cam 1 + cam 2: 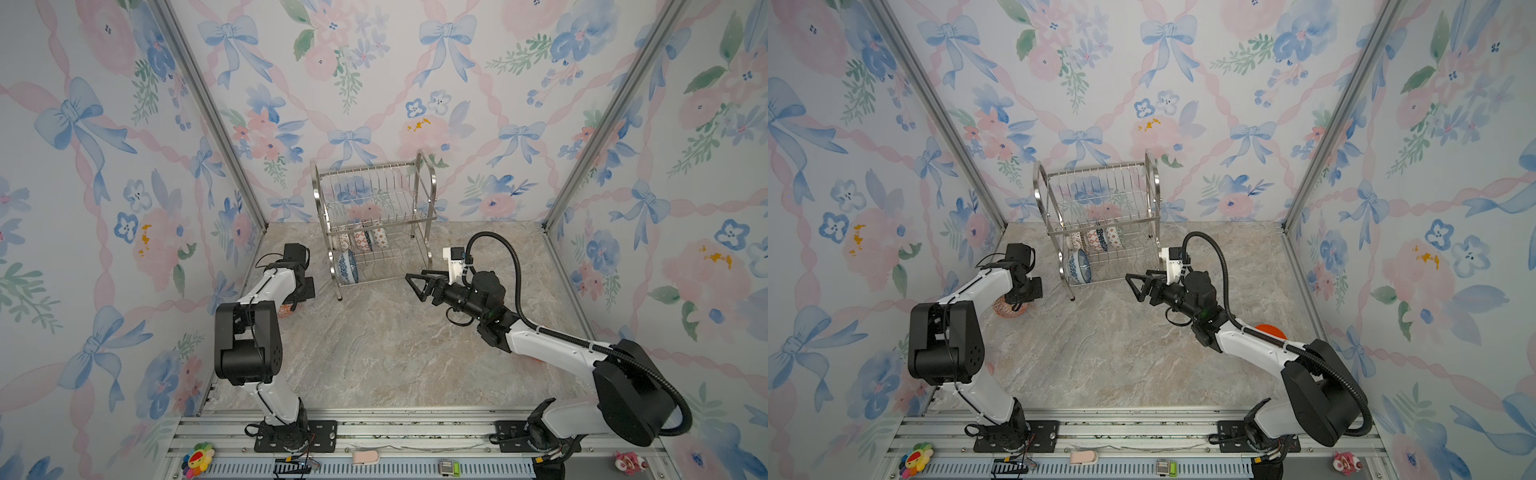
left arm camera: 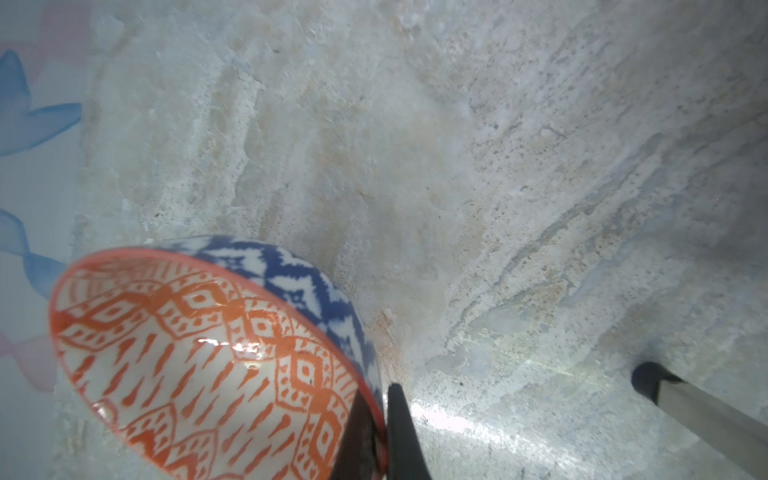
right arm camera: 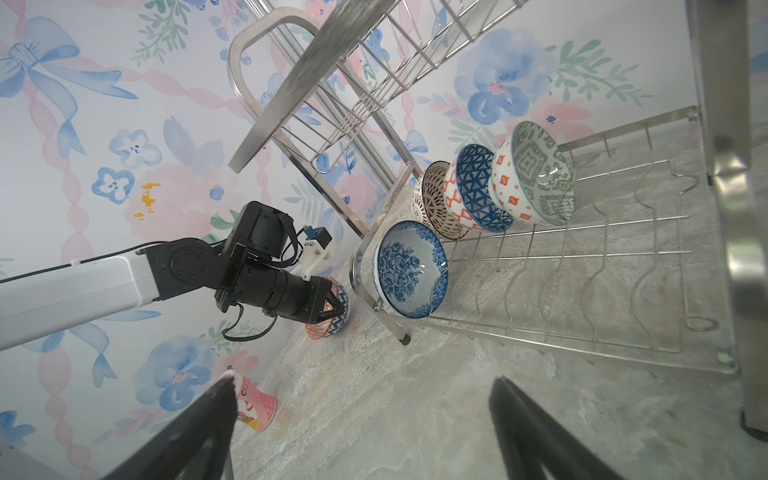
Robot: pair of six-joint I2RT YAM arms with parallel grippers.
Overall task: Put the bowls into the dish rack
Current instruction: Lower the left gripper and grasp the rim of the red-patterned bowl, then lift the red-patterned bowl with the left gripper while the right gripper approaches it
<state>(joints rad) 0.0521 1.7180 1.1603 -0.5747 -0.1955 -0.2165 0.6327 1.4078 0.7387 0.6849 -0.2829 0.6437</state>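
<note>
Marble-patterned tabletop floors a booth papered with bows and flowers, and the dish rack stands at 12 o'clock against the far wall in both top views. Four bowls stand on edge on its lower tier. A blue-white floral bowl is alone at the front corner on the 9 o'clock side. Behind it is a close-packed row of three: a brown-lattice bowl, a bowl with blue triangles inside and a grey-green bowl. At about 9 o'clock, near the rack's front left leg, the left gripper is clamped on the rim of an orange-patterned bowl with a blue-and-white outside. The left wrist view shows one finger inside the rim and the other outside. That bowl is tilted and low over the tabletop; whether it touches the surface cannot be told. Between 1 and 2 o'clock the right gripper hangs with its jaws spread wide, holding nothing, pointing toward the rack's front right leg and near it. A plain orange bowl sits at 3 o'clock, mostly hidden behind the right arm. In the right wrist view a pink cup stands upright beside the papered side wall. Between 7 and 8 o'clock, on the front rail, sits a rainbow flower toy
</note>
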